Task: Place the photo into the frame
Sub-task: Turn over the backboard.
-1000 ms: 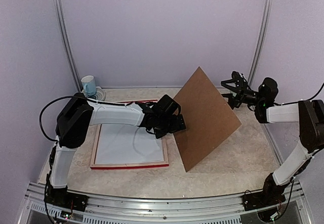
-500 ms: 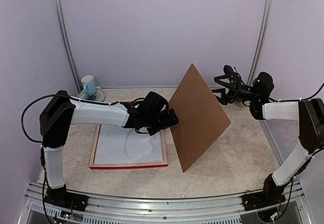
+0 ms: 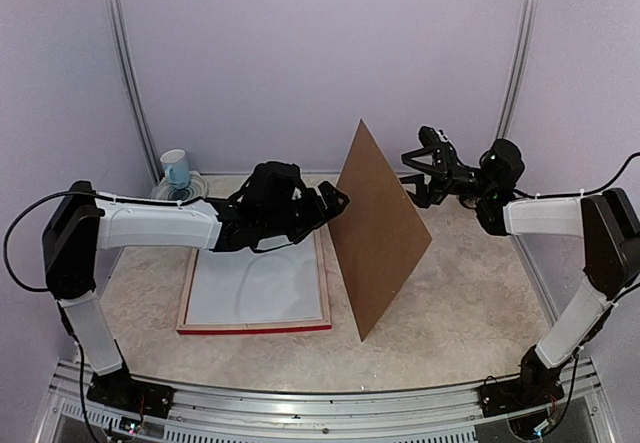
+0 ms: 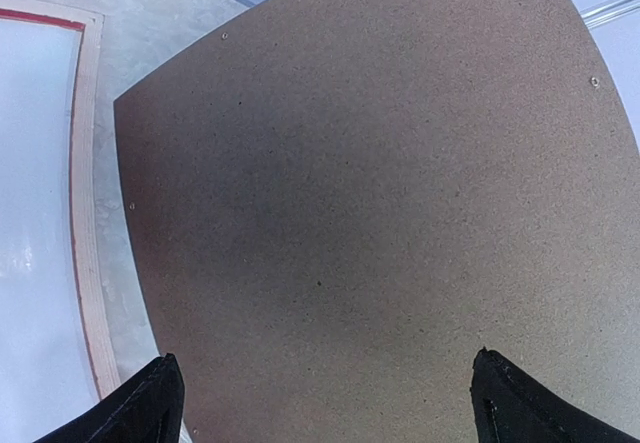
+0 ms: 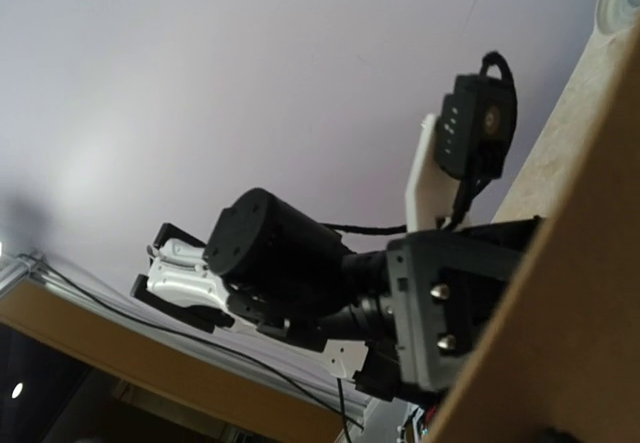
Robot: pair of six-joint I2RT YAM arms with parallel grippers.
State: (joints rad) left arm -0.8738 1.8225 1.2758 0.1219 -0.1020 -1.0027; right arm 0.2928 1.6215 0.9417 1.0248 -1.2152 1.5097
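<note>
Face down on a mottled beige tabletop (image 3: 470, 303) lies a thin rectangular picture frame (image 3: 255, 329), red-faced with pale wood sides. A white sheet (image 3: 255, 288) fills its opening, but whether it is the photo's back cannot be told. Just right of the frame a plain brown backing board (image 3: 380, 233) stands almost upright, not yet laid in. The left gripper (image 3: 330, 206), above the frame's far right corner, faces the board with jaws spread, clasping nothing. The right gripper (image 3: 415, 178), beyond the board from the frame, is likewise spread and empty. A pale blue mug (image 3: 174, 168) sits past the frame's far left corner, with lilac walls (image 3: 320, 53) behind.
</note>
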